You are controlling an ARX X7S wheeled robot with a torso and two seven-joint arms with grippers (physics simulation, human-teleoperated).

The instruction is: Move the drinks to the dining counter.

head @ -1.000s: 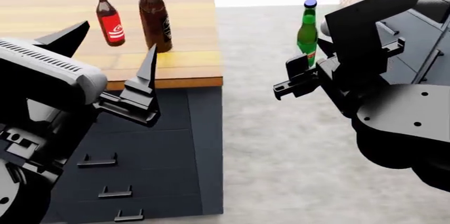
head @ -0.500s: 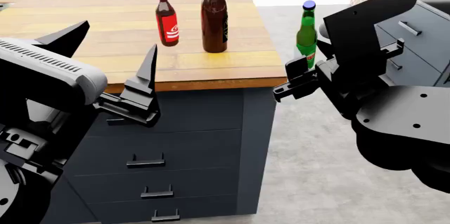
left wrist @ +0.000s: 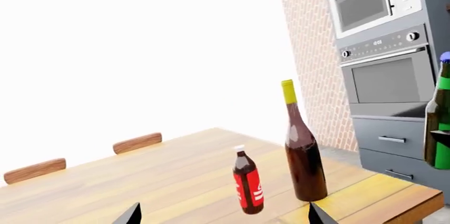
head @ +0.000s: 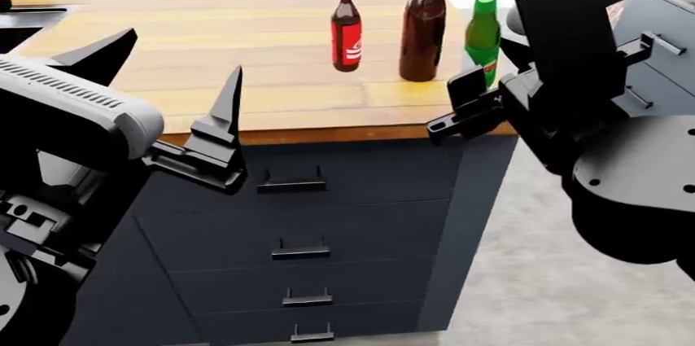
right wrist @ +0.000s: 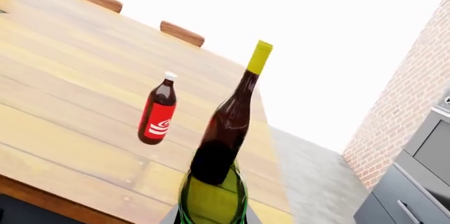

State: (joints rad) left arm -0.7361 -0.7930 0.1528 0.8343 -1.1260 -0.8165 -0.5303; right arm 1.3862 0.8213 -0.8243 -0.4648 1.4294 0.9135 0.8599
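Green bottle (head: pixel 483 30) seemingly between right jaws.

Green bottle (right wrist: pixel 211 202) up front, wine bottle (right wrist: pixel 228 124) & cola bottle (right wrist: pixel 157 112) on wooden counter (right wrist: pixel 63 81)

Everything I see is brightly and evenly lit, with no single lamp I can place. Behind the dining counter (left wrist: pixel 176 182) the background burns out to pure white in both my wrist views, swallowing all detail there. The plank top carries a warm sheen, brightest as a yellow band along its near edge in the head view. The wine bottle (right wrist: pixel 228 124) shows soft highlights on its glass, and the cola bottle (head: pixel 345 31) casts only a faint shadow. Edges stay crisp, without blur or bending; the dark cabinet fronts (head: pixel 304 240) hold little shading.
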